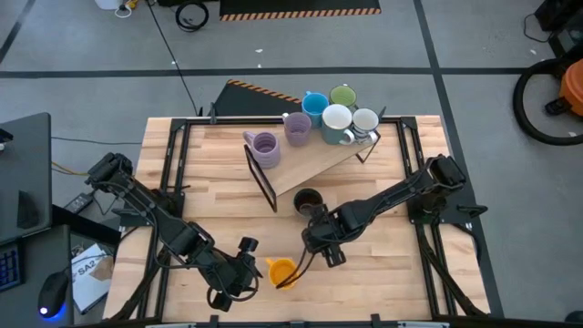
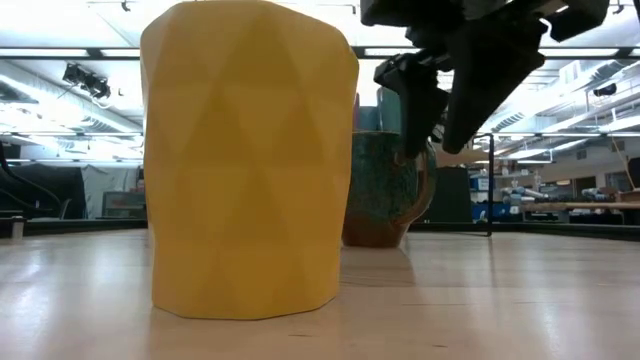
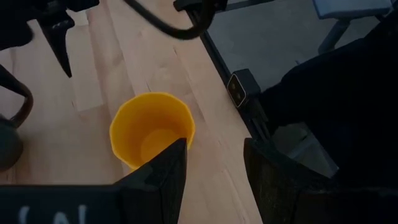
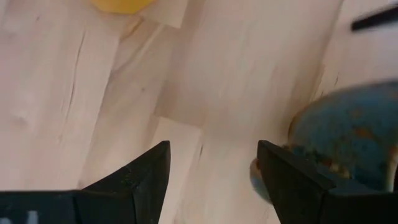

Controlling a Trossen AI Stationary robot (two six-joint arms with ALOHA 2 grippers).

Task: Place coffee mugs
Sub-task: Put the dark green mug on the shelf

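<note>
Pale butcher-block table (image 1: 228, 182) at centre of the high view, framed by black rails. On it, toward 12 o'clock, a slanted wooden board (image 1: 314, 164) with a black stand (image 1: 260, 179) at its 9 o'clock edge. Just past the table at 12 o'clock, a black-and-orange striped strip (image 1: 264, 92) on the grey floor. At 9 o'clock, a dark desk (image 1: 23, 173); lower, near 8 o'clock, a glowing blue mouse (image 1: 53, 296). At 2 o'clock, an orange-and-black vacuum (image 1: 557, 87). At 12 o'clock, a coiled black cable (image 1: 192, 15).
</note>
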